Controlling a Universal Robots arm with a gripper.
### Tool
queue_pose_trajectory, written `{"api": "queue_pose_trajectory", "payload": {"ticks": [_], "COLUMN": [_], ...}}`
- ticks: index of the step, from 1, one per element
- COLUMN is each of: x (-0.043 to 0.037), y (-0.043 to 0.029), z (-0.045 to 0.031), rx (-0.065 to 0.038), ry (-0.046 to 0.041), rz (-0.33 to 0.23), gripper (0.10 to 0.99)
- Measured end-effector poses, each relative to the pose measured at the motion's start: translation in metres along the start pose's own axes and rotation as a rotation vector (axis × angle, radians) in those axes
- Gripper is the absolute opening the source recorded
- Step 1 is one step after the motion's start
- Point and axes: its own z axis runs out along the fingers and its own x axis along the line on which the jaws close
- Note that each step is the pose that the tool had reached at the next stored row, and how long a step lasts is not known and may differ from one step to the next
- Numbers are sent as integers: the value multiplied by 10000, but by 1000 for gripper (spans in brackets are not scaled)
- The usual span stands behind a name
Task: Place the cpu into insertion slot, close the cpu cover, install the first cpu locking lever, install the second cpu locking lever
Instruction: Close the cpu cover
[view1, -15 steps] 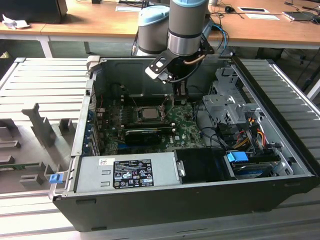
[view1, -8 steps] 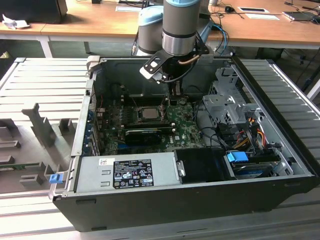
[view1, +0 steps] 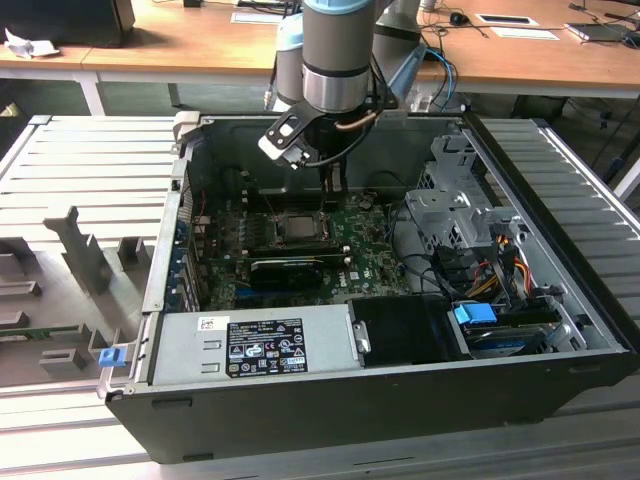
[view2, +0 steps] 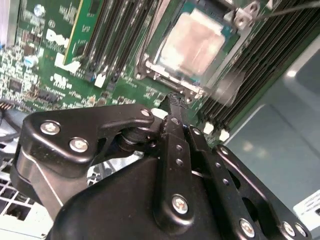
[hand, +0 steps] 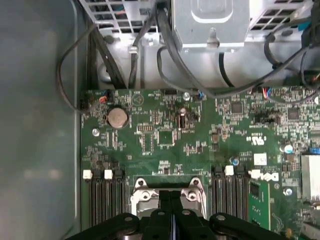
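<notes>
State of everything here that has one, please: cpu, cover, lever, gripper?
cpu: seated flat, grey face up.
cpu cover: down around the cpu.
locking lever: sticking out past the cover's corner, seemingly unlatched.
gripper: shut, empty, fingertips near the cover's edge.

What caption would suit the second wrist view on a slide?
Shut gripper near the seated cpu on the green circuit board.

One cpu (view2: 192, 46), one green circuit board (hand: 165, 127), one round coin cell (hand: 117, 118), one grey power supply (view1: 190, 345), one tool (view2: 175, 102)
</notes>
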Motion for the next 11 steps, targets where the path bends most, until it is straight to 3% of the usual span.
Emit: {"api": "queue_pose_trajectory", "payload": {"ticks": [5,11], "x": [-1,-4], "y": [-36,-109], "z": [94,121], "rx": [0,1], "ry": [2,1], "rz": [-2,-3], "gripper": [106,106]}}
